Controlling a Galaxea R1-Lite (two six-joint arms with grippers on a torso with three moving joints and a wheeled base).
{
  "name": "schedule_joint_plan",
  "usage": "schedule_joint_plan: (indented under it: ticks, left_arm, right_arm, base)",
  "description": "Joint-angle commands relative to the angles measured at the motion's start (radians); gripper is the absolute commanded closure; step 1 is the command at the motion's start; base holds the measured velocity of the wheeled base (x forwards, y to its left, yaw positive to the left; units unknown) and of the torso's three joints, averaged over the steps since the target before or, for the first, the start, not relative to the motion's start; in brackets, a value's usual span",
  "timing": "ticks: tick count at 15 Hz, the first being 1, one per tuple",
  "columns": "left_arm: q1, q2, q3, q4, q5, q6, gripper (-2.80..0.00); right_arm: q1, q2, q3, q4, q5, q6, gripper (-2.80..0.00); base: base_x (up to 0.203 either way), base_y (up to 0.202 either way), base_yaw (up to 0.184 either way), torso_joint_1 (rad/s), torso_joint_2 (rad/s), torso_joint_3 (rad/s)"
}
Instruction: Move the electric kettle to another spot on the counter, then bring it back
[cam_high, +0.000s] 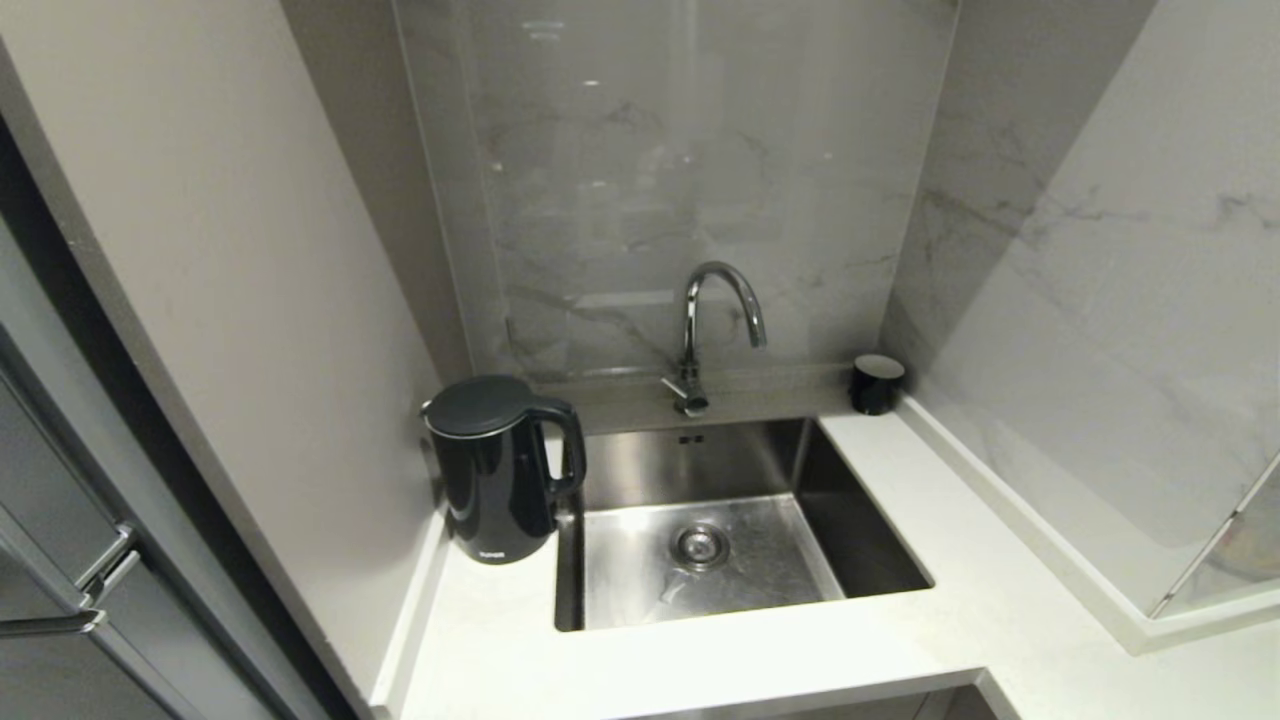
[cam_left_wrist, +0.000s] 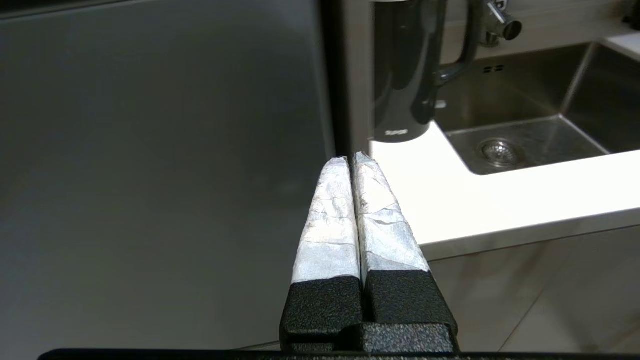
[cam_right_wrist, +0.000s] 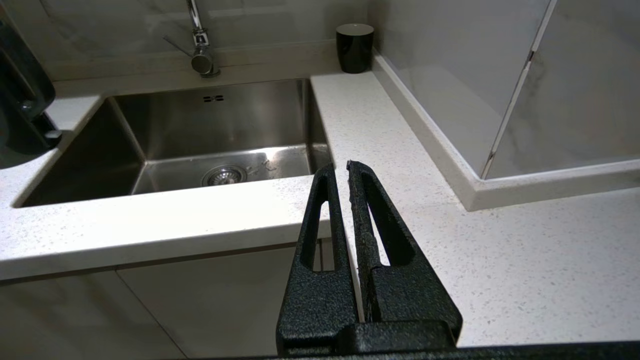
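The glossy black electric kettle (cam_high: 497, 468) stands upright on the white speckled counter (cam_high: 700, 670), in the back left corner beside the sink, handle toward the basin. It also shows in the left wrist view as the kettle (cam_left_wrist: 402, 75), and its edge shows in the right wrist view (cam_right_wrist: 20, 115). My left gripper (cam_left_wrist: 351, 160) hangs shut and empty in front of the counter edge, well short of the kettle. My right gripper (cam_right_wrist: 341, 167) is shut on nothing, level with the counter's front edge. Neither arm appears in the head view.
A steel sink (cam_high: 700, 540) with a drain fills the middle of the counter, a chrome tap (cam_high: 705, 330) behind it. A small black cup (cam_high: 876, 384) stands in the back right corner. A tall grey panel (cam_high: 250, 300) walls the left side, marble walls the right.
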Motion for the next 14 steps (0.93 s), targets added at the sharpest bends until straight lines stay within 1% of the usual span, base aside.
schedule_joint_plan:
  ticks: [1,3,5,14]
  left_arm:
    - [0.0,0.001,0.0,0.001,0.001,0.0,0.0]
    - [0.0,0.001,0.0,0.001,0.001,0.0,0.0]
    - [0.0,0.001,0.0,0.001,0.001,0.0,0.0]
    - [0.0,0.001,0.0,0.001,0.001,0.0,0.0]
  right_arm:
    - [0.0,0.0,0.0,0.0,0.001,-0.001,0.0]
    - [0.0,0.0,0.0,0.0,0.001,-0.001,0.0]
    - [0.0,0.0,0.0,0.0,0.001,-0.001,0.0]
    - [0.0,0.0,0.0,0.0,0.001,-0.001,0.0]
  base:
    - [-0.001,0.155,-0.005,0.003,-0.01,0.002]
    - [0.0,0.183,-0.001,0.005,0.01,0.003]
    - [0.0,0.092,-0.002,0.004,0.0,0.004]
    - [0.0,0.0,0.0,0.0,0.0,0.0]
